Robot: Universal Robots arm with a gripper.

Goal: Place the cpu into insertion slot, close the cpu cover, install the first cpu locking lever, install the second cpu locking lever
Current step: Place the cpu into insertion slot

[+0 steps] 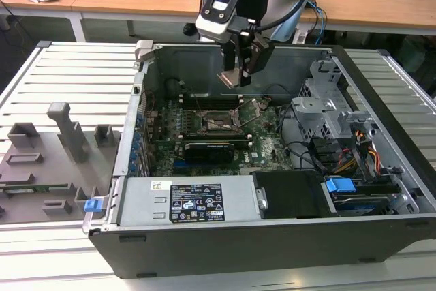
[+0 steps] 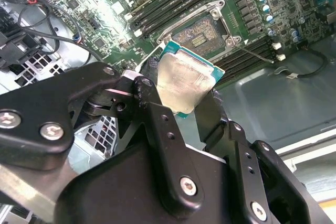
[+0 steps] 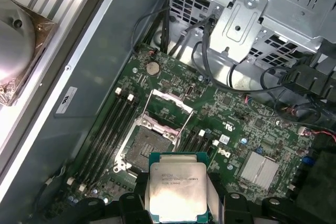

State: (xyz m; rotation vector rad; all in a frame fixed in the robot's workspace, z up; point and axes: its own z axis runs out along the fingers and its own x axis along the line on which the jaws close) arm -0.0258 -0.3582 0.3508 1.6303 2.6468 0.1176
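My gripper [image 1: 240, 73] hangs inside the open computer case, shut on the cpu [image 1: 229, 78], a small flat square chip held by its edges. In both wrist views the cpu [image 2: 184, 80] [image 3: 176, 190] shows its silver face between the black fingers [image 2: 157, 119]. The insertion slot [image 1: 216, 122] [image 3: 152, 145] [image 2: 202, 32] lies below on the green motherboard, open and bare. The cpu is well above it and not touching. The cpu cover [image 3: 172, 100] stands swung up at the slot's edge nearest the drive cage.
A metal drive cage [image 1: 327, 107] with cable bundles [image 1: 354, 151] fills the case on the exterior view's right. The power supply [image 1: 194, 199] sits along the front. Memory slots [image 3: 107, 129] flank the socket. A grey fixture tray [image 1: 48, 161] lies outside the case.
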